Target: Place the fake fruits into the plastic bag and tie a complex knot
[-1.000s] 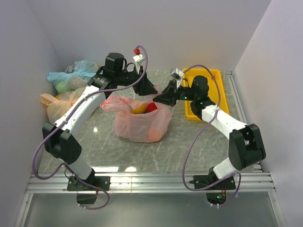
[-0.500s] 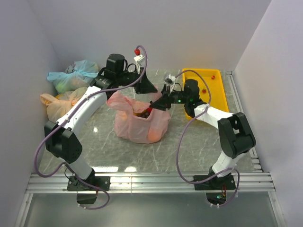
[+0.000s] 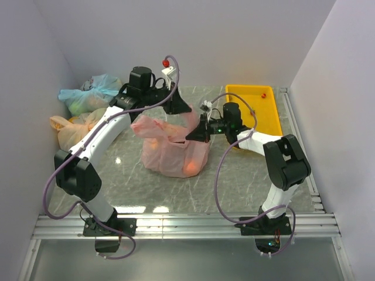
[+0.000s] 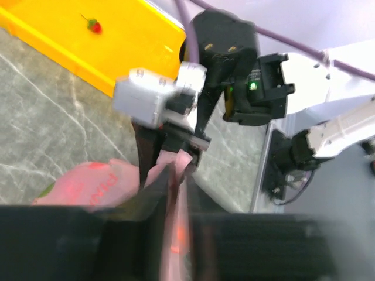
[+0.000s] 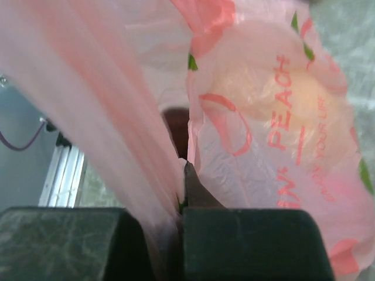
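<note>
light: bright, even | glare: table (image 3: pixel 117 160) | blur: wrist views' near edge

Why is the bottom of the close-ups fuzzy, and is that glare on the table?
Top view: sharp, with pale reflections on the table. Left wrist view: the left gripper's fingers seem too near the lens, blurred into dark blocks; the yellow tray is crisper. Right wrist view: right gripper's fingers dark, plastic bag print readable, its left fold soft.
</note>
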